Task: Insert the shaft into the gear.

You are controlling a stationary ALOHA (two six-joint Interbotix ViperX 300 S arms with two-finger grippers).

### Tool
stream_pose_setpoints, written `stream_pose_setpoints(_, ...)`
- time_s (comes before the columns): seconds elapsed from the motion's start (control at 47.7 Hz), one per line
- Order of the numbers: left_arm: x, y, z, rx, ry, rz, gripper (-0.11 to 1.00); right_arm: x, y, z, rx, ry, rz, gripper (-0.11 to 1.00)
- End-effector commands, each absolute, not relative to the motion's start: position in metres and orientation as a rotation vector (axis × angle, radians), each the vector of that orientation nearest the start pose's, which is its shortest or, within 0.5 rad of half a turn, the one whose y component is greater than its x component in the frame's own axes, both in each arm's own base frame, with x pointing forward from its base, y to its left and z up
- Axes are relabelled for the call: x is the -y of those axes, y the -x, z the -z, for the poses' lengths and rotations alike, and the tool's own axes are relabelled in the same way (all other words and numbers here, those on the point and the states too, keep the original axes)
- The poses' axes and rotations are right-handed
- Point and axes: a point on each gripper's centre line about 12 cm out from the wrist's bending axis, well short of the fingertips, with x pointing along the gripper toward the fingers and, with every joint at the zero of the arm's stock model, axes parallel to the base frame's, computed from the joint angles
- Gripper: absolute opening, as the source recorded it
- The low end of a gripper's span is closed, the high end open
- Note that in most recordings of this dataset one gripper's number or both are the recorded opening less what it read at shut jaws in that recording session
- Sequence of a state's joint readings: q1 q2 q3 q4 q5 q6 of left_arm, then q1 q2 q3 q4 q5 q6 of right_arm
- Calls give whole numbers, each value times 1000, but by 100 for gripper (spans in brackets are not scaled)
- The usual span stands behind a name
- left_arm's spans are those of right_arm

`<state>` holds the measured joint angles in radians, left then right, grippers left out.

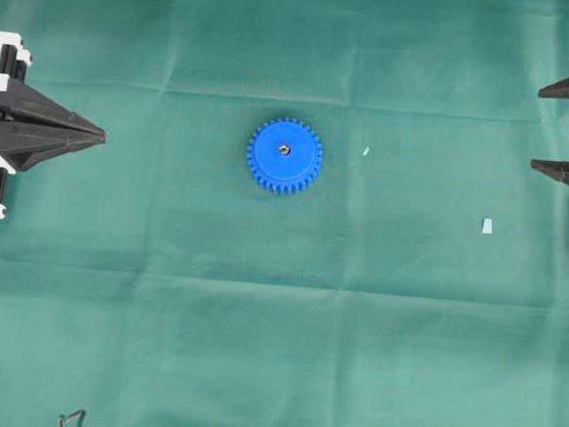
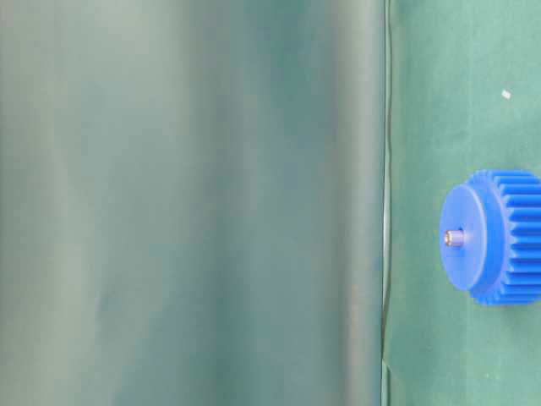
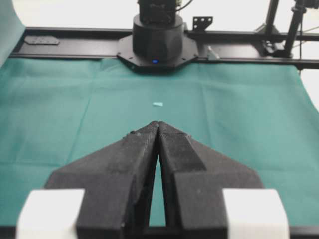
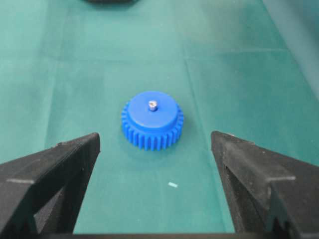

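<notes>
The blue gear [image 1: 285, 155] lies flat on the green cloth near the table's middle. The thin silvery shaft [image 1: 284, 149] stands upright in its centre hole, its tip poking above the hub [image 2: 454, 238]. The right wrist view has the gear [image 4: 152, 122] and the shaft [image 4: 152, 105] straight ahead. My right gripper [image 1: 536, 128] is at the right edge, open wide, empty and well back from the gear. At the left edge my left gripper [image 1: 102, 137] is shut on nothing, its tips [image 3: 158, 123] pressed together.
A small pale scrap [image 1: 365, 151] lies on the cloth right of the gear, and a pale-blue scrap [image 1: 486, 225] nearer the right gripper. The right arm's black base [image 3: 154, 35] and a black frame rail stand at the far side in the left wrist view.
</notes>
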<state>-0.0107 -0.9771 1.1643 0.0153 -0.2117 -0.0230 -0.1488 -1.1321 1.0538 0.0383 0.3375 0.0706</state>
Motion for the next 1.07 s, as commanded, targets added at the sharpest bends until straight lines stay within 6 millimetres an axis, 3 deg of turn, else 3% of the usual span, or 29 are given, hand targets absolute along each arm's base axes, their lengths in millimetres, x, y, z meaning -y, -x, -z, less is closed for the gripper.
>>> stream_pose_setpoints(0.0,3,-200,-303,52,5,16,0,24,-168,-305,-245,-127,151,95)
stream_pose_setpoints(1.048,3,-200,-302,46,5,16,0,24,-170,-300,-263,-125,152,95)
